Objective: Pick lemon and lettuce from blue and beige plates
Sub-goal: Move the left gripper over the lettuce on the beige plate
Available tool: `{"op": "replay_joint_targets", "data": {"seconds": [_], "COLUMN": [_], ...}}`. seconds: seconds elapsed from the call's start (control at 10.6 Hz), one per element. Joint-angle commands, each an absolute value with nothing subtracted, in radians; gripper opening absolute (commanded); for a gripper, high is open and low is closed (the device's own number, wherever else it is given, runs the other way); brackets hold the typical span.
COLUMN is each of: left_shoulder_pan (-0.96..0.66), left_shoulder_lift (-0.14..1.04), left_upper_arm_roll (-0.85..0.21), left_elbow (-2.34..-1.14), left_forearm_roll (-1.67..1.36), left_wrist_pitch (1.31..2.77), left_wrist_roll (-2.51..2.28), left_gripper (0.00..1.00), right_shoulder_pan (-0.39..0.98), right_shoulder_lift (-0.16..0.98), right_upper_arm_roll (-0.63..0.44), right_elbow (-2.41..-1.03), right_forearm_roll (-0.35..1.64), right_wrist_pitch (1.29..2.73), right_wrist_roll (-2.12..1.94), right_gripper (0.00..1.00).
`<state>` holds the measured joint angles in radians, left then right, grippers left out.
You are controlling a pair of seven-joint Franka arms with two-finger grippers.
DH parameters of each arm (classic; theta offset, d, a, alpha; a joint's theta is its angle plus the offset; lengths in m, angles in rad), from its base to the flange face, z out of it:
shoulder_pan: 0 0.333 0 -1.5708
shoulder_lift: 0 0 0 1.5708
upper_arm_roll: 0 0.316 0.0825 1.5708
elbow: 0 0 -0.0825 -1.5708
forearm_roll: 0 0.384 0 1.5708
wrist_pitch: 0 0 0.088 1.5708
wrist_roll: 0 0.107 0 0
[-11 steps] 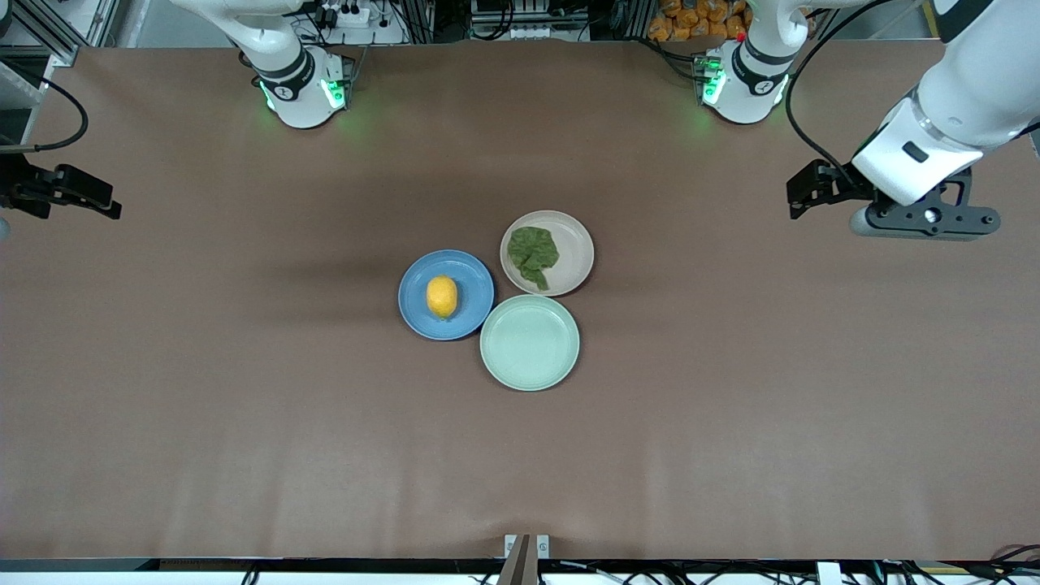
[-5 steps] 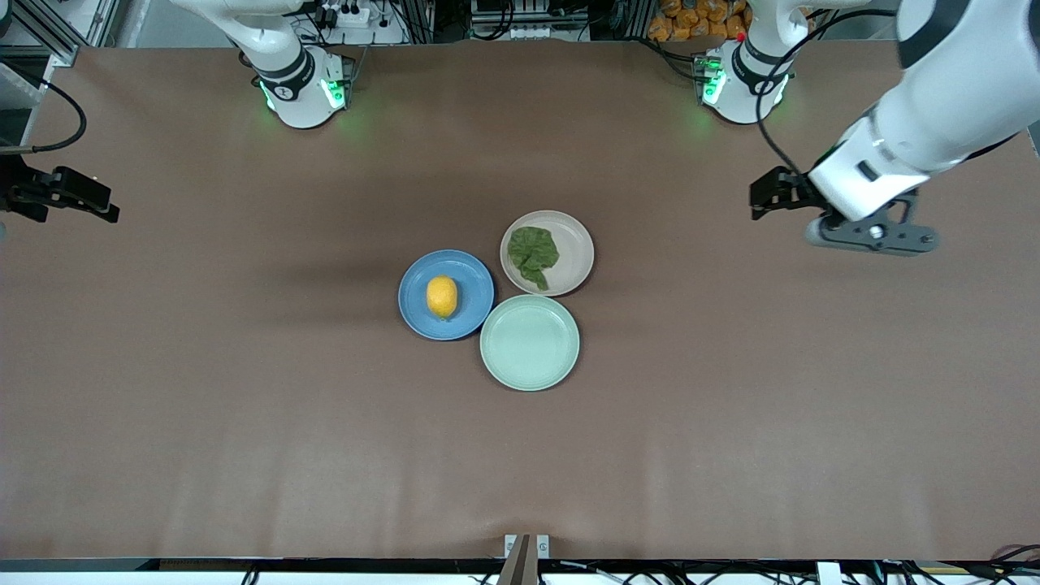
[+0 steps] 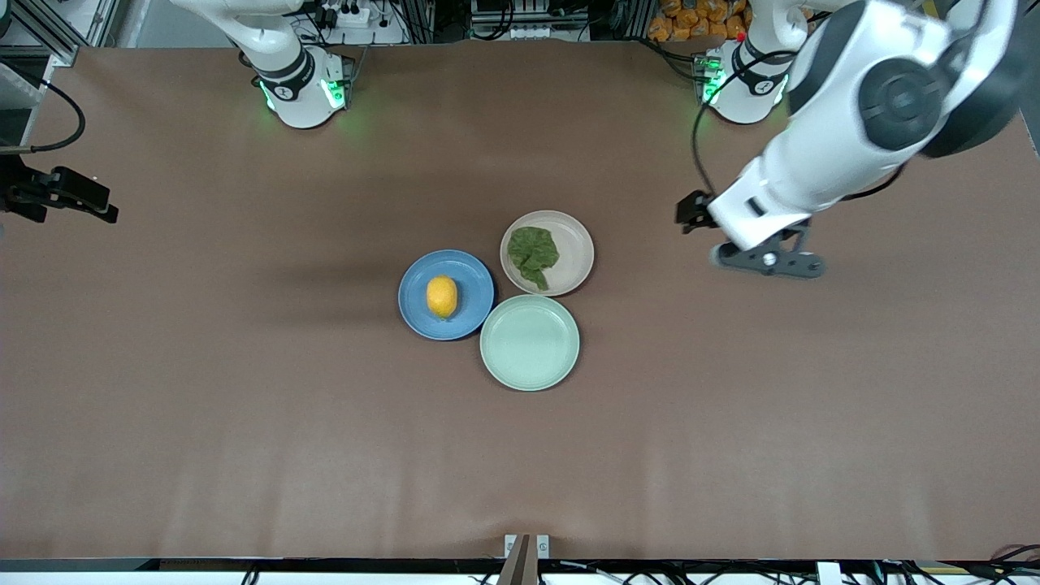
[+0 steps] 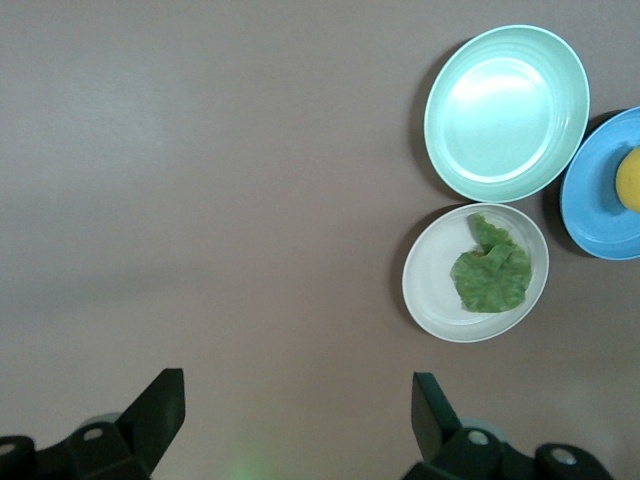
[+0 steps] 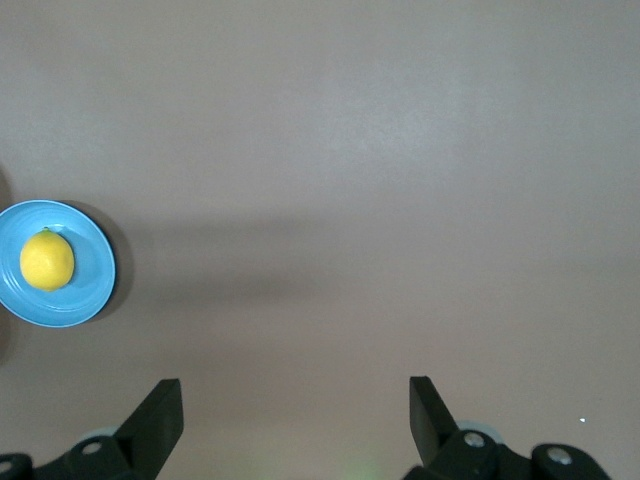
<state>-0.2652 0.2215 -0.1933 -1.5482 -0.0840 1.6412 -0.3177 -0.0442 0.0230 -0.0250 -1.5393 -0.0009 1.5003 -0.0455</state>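
Left pincer (image 4: 290, 420): wide, empty, over bare surface (image 3: 731, 390) beside beige plate (image 3: 573, 244).
Right pincer (image 5: 295, 420): wide, waiting at the surface's edge.
Risk: limp lettuce (image 3: 533, 253) slipping; lemon (image 3: 442, 296) rolling on blue plate (image 3: 475, 284).

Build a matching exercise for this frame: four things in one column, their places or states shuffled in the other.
Things:
1. lemon
2. lettuce
3. mint-green plate
4. left gripper

Places or states:
A. holds nothing
B. on the blue plate
C. open over bare table
D. on the beige plate

Pairs: 1-B, 2-D, 3-A, 4-C
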Motion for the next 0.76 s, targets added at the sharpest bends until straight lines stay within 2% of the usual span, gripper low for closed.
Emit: {"op": "replay_joint_targets", "data": {"seconds": [0.0,0.66], "left_shoulder_pan": [-0.319,-0.483], "left_shoulder_lift": [0.282,0.400], "left_upper_arm_roll": [-0.187,-0.187], "left_elbow": [-1.539,-1.614], "left_forearm_roll": [-0.092,-0.087], "left_wrist_pitch": [1.686,1.890], "left_wrist_roll": [-0.388,-0.587], "left_gripper": [1.00,1.00], "right_shoulder_pan": [-0.048,-0.046], "right_shoulder_lift": [0.015,0.029], "right_upper_arm_roll": [-0.025,-0.028], "right_elbow": [-1.534,-1.513], "right_forearm_roll": [-0.005,-0.002], "right_wrist_pitch": [1.500,1.572], "right_wrist_roll": [-0.044,-0.043], "right_gripper": [1.00,1.00]}}
